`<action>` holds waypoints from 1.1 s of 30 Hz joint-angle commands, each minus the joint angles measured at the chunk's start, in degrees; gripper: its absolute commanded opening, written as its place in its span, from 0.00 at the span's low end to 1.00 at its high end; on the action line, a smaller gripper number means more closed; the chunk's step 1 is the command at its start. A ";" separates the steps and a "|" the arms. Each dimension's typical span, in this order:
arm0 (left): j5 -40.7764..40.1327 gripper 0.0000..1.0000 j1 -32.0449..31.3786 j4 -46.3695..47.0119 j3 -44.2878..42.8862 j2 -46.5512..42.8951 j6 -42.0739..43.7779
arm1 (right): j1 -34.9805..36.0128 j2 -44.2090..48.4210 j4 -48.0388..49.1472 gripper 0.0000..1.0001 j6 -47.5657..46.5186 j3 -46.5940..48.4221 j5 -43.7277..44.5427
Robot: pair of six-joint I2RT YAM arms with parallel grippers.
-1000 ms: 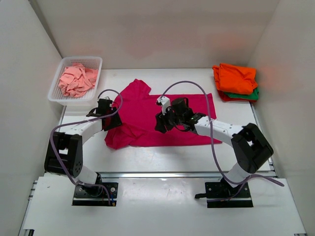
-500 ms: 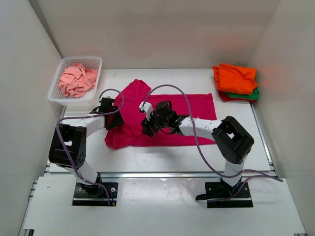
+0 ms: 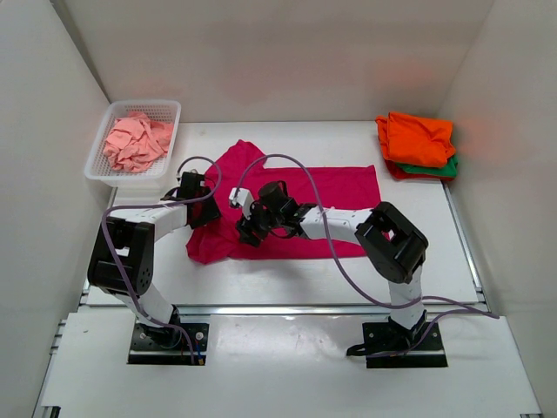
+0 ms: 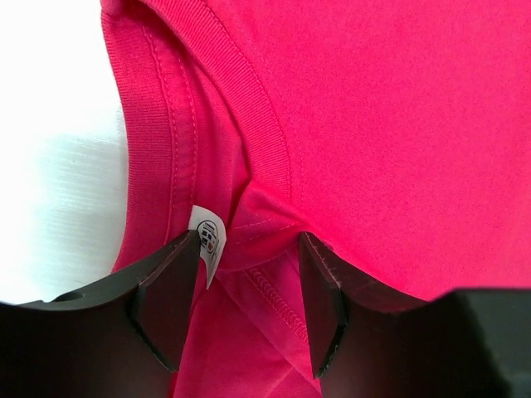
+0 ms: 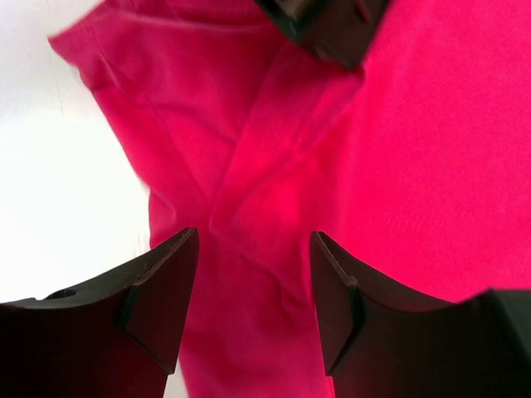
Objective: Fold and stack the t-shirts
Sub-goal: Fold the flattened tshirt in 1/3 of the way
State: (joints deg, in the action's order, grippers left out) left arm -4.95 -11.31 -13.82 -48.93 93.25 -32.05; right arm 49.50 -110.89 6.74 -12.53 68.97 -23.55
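Well, the pink shirt (image 3: 348, 187) lies spread out just right of the basket (image 3: 126, 178). The left claw (image 4: 249, 274) is open around the bunched collar, not pinching. The right claw (image 5: 253, 282) is open over a wrinkle, holding nothing. If either shuts on too many layers, the fold could drag crooked.

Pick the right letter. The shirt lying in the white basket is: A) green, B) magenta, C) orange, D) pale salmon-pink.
D: the top view shows a crumpled pale salmon-pink shirt inside the white mesh basket at the far left of the table.
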 commanded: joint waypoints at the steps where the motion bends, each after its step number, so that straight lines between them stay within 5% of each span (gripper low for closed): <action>1: 0.12 0.61 0.24 1.26 -2.57 -0.79 -0.55 | 1.65 -2.31 1.26 0.53 -2.93 4.32 -1.67; 10: 0.30 0.62 1.55 -0.67 -3.89 -4.03 0.23 | 2.19 -7.05 -1.73 0.48 -3.81 7.49 -0.45; 16: 1.87 0.62 1.47 -1.73 -4.42 -5.88 -0.11 | 2.45 -7.15 -2.79 0.01 -3.46 8.19 2.37; 25: 2.58 0.65 0.41 -2.34 -5.04 -6.42 0.24 | -0.36 -4.24 -0.94 0.00 2.42 10.21 -2.55; 33: 3.28 0.66 0.32 -3.49 -3.28 -6.42 1.20 | -0.89 -5.48 -2.00 0.15 3.39 11.89 -4.04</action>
State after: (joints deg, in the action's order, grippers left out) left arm -2.87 -11.00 -16.60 -51.83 89.06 -31.55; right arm 48.34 -118.06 3.01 -9.93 78.65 -25.91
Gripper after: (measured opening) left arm 0.658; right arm 0.138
